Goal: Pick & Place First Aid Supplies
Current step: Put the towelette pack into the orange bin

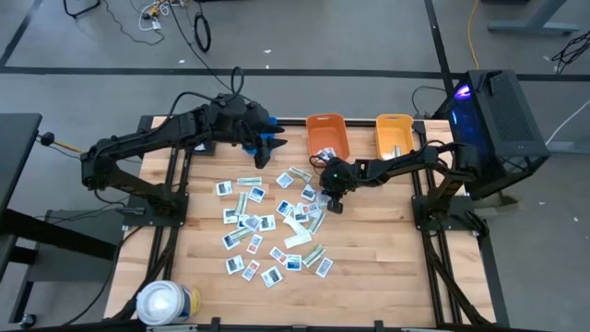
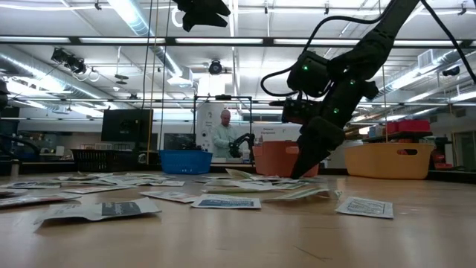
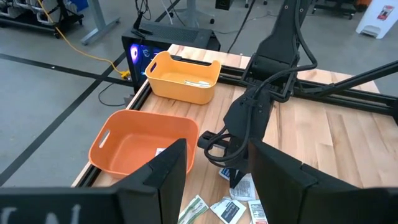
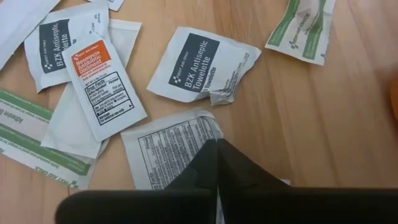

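Many small white packets [image 1: 263, 231] and a few pale green strips lie flat and scattered over the middle of the wooden table. My right gripper [image 1: 334, 205] reaches down at the pile's far right edge, in front of the orange bin [image 1: 327, 136]. It is shut, its tips on a white packet with small black print [image 4: 165, 155]. My left gripper [image 3: 217, 180] hangs high over the table's far side, above the blue bin [image 1: 273, 146]. It is open with nothing between its fingers. My right gripper comes down slanting from the table's right and far side, and its shut fingertips [image 4: 217, 149] meet on the printed packet's upper edge [image 4: 202, 127]. The packet lies flat on the table. The fingers hide whether a fold of it is caught between them.
A yellow bin [image 1: 394, 136] stands to the right of the orange one at the far edge; both hold a few packets. A large white-lidded tub [image 1: 166, 302] stands at the near left corner. A person [image 2: 223, 134] stands in the room beyond the table.
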